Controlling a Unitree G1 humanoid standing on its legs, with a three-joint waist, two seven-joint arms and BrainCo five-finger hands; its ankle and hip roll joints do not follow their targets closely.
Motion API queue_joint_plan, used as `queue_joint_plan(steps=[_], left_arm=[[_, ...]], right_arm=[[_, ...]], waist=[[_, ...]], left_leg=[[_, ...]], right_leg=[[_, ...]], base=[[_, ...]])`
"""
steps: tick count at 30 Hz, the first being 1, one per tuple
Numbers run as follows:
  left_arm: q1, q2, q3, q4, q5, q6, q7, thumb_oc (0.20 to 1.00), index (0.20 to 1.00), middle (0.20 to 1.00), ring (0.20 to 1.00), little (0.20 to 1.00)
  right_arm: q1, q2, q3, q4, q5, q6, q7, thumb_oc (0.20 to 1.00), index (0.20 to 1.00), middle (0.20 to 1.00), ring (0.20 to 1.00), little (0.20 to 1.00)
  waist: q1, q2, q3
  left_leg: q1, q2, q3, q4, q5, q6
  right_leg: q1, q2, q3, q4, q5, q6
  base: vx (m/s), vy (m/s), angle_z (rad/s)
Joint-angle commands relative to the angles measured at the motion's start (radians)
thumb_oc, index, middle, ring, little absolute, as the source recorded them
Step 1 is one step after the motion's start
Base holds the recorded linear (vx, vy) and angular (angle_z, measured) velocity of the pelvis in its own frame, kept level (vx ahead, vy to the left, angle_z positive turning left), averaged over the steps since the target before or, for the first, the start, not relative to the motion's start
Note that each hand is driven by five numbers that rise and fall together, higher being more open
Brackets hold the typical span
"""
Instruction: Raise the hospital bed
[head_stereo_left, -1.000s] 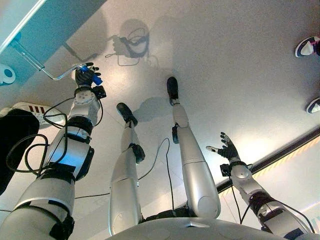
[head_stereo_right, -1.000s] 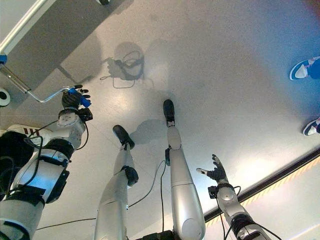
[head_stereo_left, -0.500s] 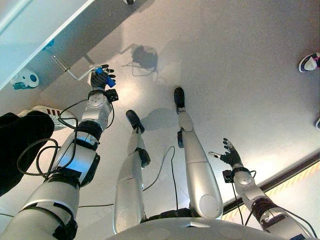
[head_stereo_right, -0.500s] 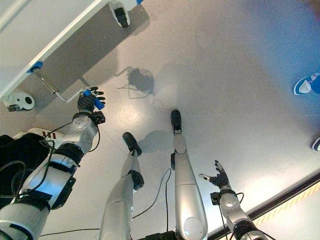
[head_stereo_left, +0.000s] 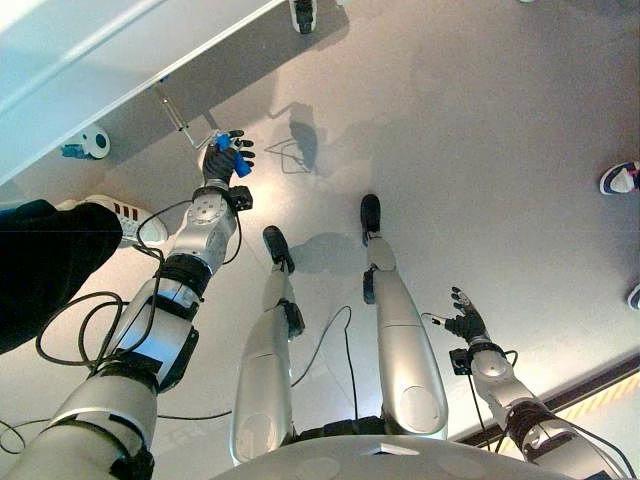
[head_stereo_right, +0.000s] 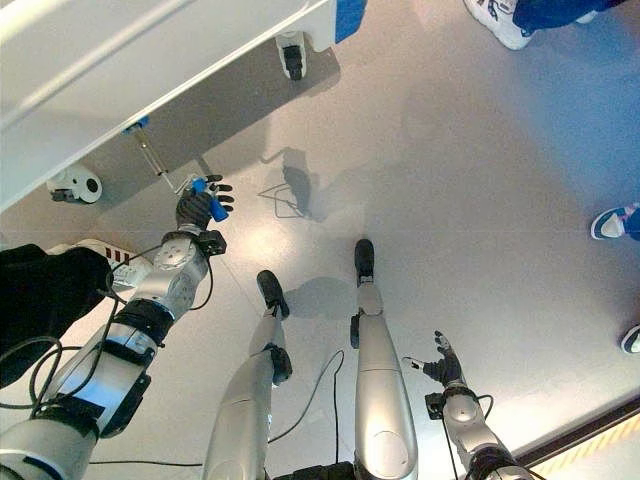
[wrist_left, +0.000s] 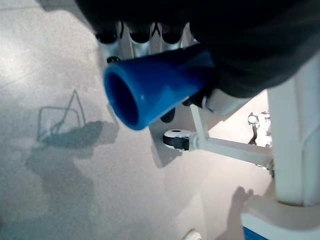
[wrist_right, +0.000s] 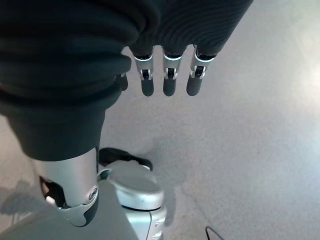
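The right robot hand (head_stereo_left: 467, 325) hangs low at the robot's right side above the grey floor (head_stereo_left: 480, 120). Its fingers (wrist_right: 168, 84) are straight and spread, and it holds nothing.

Farther out on the left side, the left robot hand (head_stereo_right: 200, 207) is stretched forward. Its fingers are curled around the blue grip (wrist_left: 155, 85) of the crank handle (head_stereo_right: 158, 160). The blue grip sticks out of the fist. The thin metal rod of this crank goes up from the hand to the underside of the hospital bed (head_stereo_right: 150, 60).

The hospital bed is white and lies along the far left edge of the floor. One caster wheel (head_stereo_right: 291, 55) stands under its frame, and another caster (head_stereo_right: 76, 184) is near the crank. A person's shoes (head_stereo_right: 610, 222) are on the floor at the far right.
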Motion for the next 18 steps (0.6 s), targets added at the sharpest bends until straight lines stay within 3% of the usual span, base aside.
queue_joint_plan(steps=[1,18], left_arm=[[-0.041,0.010,-0.019,-0.156,0.034,-0.072,-0.051,0.200,0.200,0.200,0.200,0.200],[0.038,0.157,0.048,-0.169,0.021,-0.080,-0.025,0.200,0.200,0.200,0.200,0.200]], right_arm=[[0.084,-0.062,-0.026,-0.015,0.014,0.020,-0.004,1.000,1.000,1.000,1.000,1.000],[0.089,-0.051,-0.026,0.021,0.011,0.028,0.001,1.000,1.000,1.000,1.000,1.000]], waist=[[0.008,0.031,0.011],[0.073,-0.011,0.011]], left_leg=[[-0.021,0.057,-0.008,0.116,-0.021,-0.057],[-0.029,0.035,-0.063,0.109,-0.020,-0.035]], right_leg=[[-0.013,0.011,-0.009,0.103,-0.043,0.062],[0.038,-0.027,-0.065,0.091,-0.052,0.073]], base=[[0.01,0.024,0.06],[0.02,0.028,0.12]])
